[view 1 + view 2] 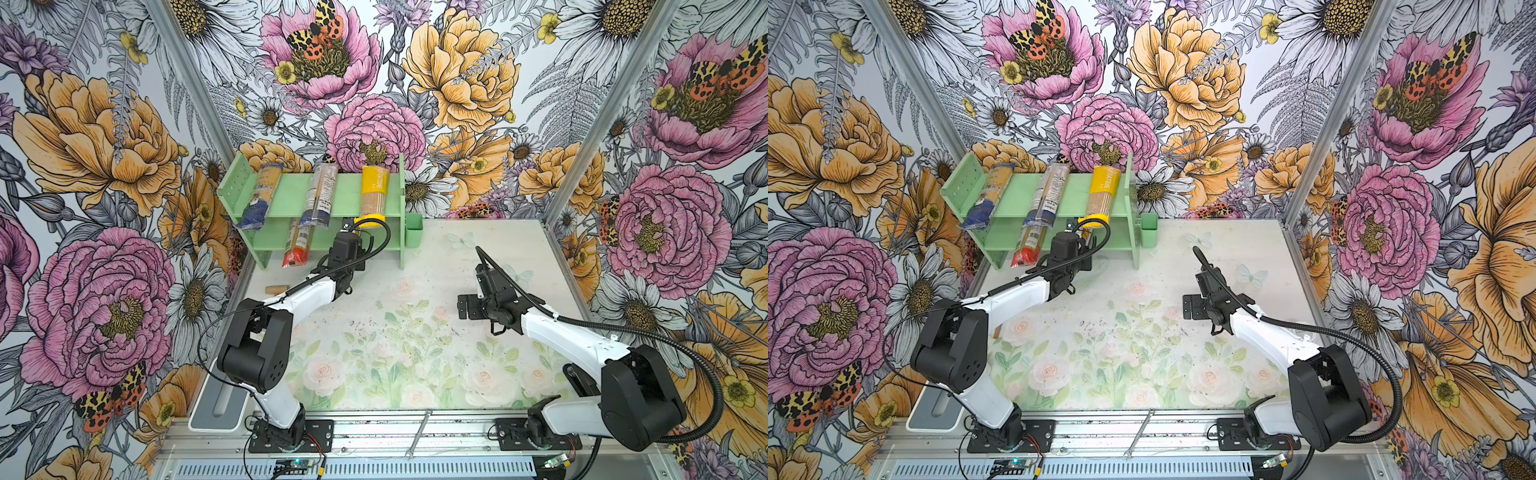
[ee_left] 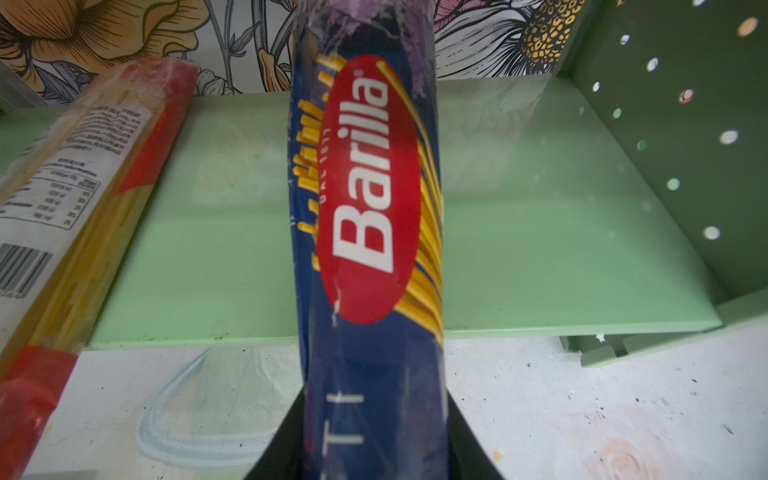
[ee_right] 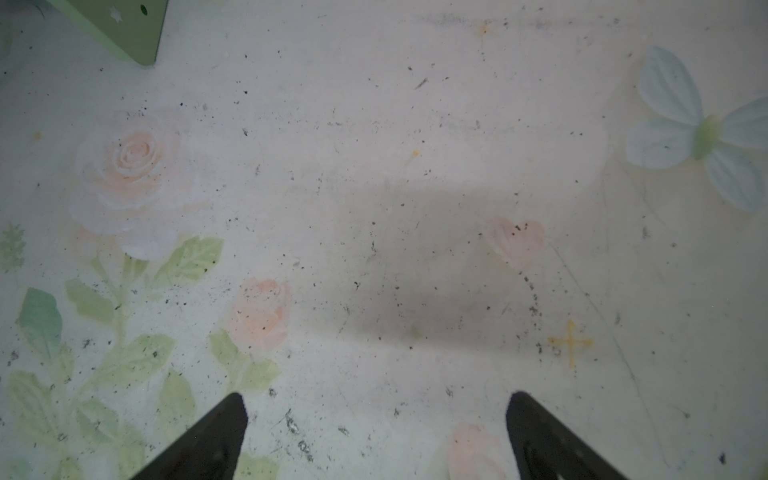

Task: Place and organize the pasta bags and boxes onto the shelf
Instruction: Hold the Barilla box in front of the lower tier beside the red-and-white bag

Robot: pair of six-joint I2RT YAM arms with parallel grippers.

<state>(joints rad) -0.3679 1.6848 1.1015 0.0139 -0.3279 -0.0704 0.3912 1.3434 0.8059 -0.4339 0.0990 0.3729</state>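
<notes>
Barilla box [image 2: 370,199] is sitting clamped between the two black fingers [image 2: 270,453] of the left gripper [image 2: 374,419]. The jaws are standing narrow on the box's near end. The rest of the box is reaching in over the lower tier [image 2: 540,208] of the shelf [image 1: 291,195], and its far end is pointing at the wallpaper behind. Whether it is touching the board cannot be told.

Just beside it, the red-ended bag [image 1: 296,245] is lying on the same tier, with its red end sticking out over the table [image 1: 415,332].

In both top views the upper tier [image 1: 1071,199] is carrying three packs laid front to back, all overhanging the front edge. These are the left blue-ended bag [image 1: 257,195], the middle blue-ended bag [image 1: 318,195] and the yellow bag [image 1: 374,187]. The yellow bag is lying directly above the left gripper.

A green cup [image 1: 413,235] is hanging on the shelf's right side.

Well apart, the right gripper [image 3: 376,399] is hovering over bare table with its jaws spread wide, holding nothing.
</notes>
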